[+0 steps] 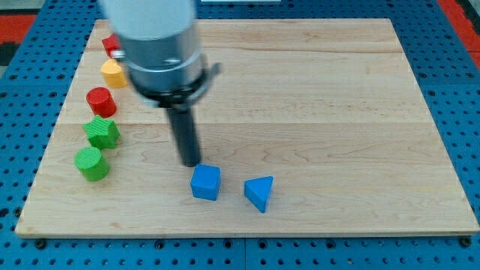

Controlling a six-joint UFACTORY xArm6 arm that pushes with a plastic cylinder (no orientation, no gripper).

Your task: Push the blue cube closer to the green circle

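My tip [192,163] sits just above the blue cube [205,182], at its upper-left corner, nearly touching; being a bare rod, it grips nothing. The cube has no long axis, sits slightly turned, and carries no writing. The green circle [91,163] lies well to the view's left, on the wooden board [337,112].

A blue triangle [259,193], green star [102,132], red cylinder [100,101], yellow block [113,73].
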